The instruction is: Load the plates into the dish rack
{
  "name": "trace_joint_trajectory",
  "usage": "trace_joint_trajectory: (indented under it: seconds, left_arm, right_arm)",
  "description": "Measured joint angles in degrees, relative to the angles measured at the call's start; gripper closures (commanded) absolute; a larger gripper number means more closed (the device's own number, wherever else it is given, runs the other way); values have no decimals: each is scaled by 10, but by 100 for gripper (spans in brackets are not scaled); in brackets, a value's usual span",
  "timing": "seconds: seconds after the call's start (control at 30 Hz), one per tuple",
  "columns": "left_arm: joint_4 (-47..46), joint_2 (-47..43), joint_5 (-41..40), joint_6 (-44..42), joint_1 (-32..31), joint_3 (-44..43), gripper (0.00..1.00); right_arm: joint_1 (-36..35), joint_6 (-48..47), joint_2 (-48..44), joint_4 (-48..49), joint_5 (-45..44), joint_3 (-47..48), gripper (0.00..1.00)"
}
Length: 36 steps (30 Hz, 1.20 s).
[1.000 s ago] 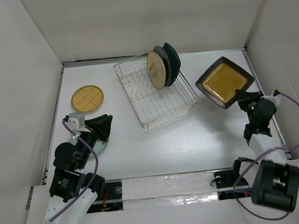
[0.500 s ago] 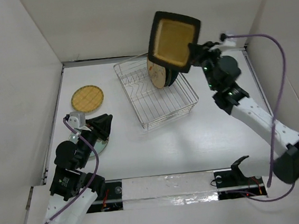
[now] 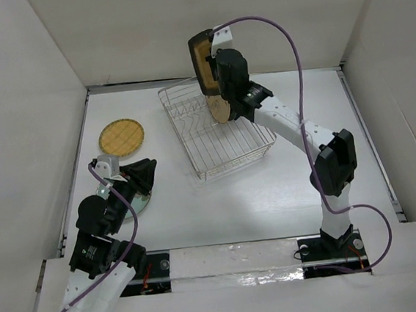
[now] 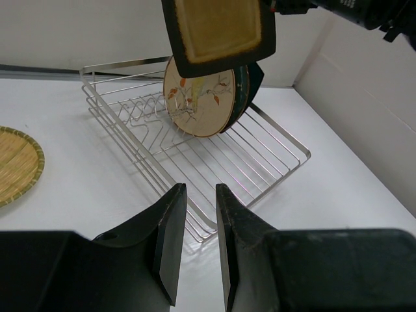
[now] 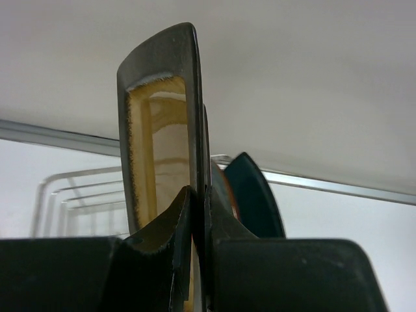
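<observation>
My right gripper (image 3: 212,73) is shut on the rim of the amber black-rimmed square plate (image 3: 202,59), which it holds upright above the back of the dish rack (image 3: 226,150). The wrist view shows this plate (image 5: 159,130) nearly edge-on, pinched between the fingers of that gripper (image 5: 198,195). In the rack a cream floral plate (image 4: 198,104) stands upright with dark teal plates (image 4: 250,81) behind it. A yellow checked round plate (image 3: 121,137) lies flat at the left. My left gripper (image 3: 149,175) hovers high over a pale plate (image 3: 139,204), jaws slightly apart and empty.
White walls close in the table on the left, back and right. The rack (image 4: 260,162) sits at an angle near the back centre. My right arm (image 3: 293,122) stretches diagonally over the rack's right corner, with its purple cable looping above.
The right arm lifted the amber square plate off the table at the right and swung it left, over the rack's back, turning it edge-on. The left arm has not moved.
</observation>
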<state>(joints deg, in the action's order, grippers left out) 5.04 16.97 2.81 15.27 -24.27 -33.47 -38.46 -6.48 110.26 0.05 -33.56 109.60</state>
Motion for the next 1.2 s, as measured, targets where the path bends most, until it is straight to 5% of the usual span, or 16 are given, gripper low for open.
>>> trace_joint_trajectory:
  seconds: [0.4, 0.83, 1.2]
  left_arm:
    - [0, 6, 0, 0, 0, 0, 78]
    - [0, 13, 2, 0, 0, 0, 78]
    - [0, 13, 1, 0, 0, 0, 78]
  right_arm:
    - [-26, -142, 117, -13, -80, 88, 100]
    - [-40, -104, 115, -235, -76, 234, 100]
    - [-12, -40, 116, -365, -34, 238, 100]
